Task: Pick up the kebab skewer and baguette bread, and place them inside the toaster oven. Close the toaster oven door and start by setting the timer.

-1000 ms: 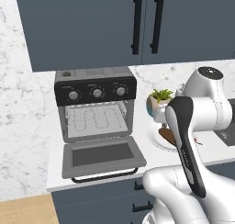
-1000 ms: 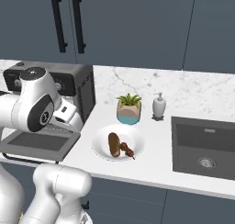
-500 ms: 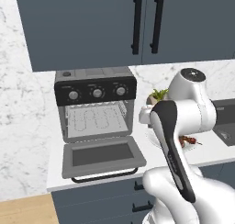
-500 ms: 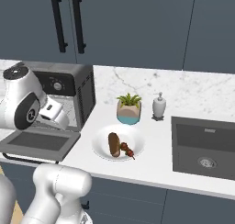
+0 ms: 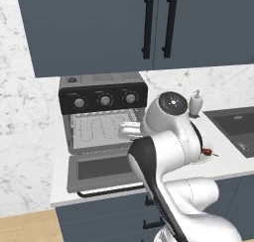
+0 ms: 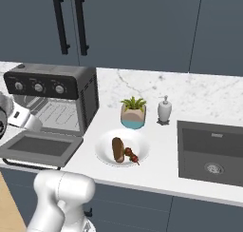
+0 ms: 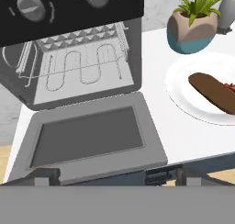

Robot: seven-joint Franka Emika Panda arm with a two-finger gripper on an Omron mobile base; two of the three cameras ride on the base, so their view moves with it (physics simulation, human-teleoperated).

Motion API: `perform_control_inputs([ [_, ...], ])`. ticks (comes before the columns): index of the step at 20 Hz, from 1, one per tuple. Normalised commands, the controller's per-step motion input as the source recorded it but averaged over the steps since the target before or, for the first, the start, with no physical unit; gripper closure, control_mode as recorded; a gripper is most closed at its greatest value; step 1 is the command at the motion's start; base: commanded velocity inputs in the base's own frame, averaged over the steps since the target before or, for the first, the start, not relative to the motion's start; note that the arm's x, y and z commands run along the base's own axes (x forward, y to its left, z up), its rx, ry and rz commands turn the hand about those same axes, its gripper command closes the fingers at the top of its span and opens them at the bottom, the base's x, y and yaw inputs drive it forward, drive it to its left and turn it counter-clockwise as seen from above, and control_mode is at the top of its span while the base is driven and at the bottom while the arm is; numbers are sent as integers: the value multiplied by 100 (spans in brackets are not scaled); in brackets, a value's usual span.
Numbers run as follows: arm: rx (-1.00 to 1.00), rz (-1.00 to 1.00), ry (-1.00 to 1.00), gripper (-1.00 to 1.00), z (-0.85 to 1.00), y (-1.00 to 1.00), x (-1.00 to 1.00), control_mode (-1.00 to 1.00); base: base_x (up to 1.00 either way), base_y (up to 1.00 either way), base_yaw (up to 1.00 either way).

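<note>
I was at the first step, the reach for the food. My end effector (image 6: 21, 118) hung over the open toaster oven door (image 7: 89, 138); its state I could not tell. Baguette bread (image 7: 215, 92) and kebab skewer (image 6: 131, 156) lay together on the plate (image 6: 107, 145) to its right, so next I judged it must swing there and descend.

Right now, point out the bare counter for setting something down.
Free: the counter strip in front of the plate, toward the sink. Crowded: behind the plate, where the potted plant and soap dispenser stand.

Toaster oven (image 6: 52, 100) door (image 7: 92, 138) down; baguette (image 6: 117, 149), skewer (image 6: 131, 155) side by side
</note>
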Motion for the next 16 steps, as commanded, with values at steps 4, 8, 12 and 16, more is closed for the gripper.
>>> perform_control_inputs([
  [4,0,3,-37,-100,-3,31,0,-100,0,0,0],
  [8,-4,7,-28,-100,-10,0,10,-100,0,0,0],
  [12,-1,4,-35,-100,-3,4,15,-100,0,0,0],
  [16,0,2,-31,-100,-19,0,31,-100,0,0,0],
])
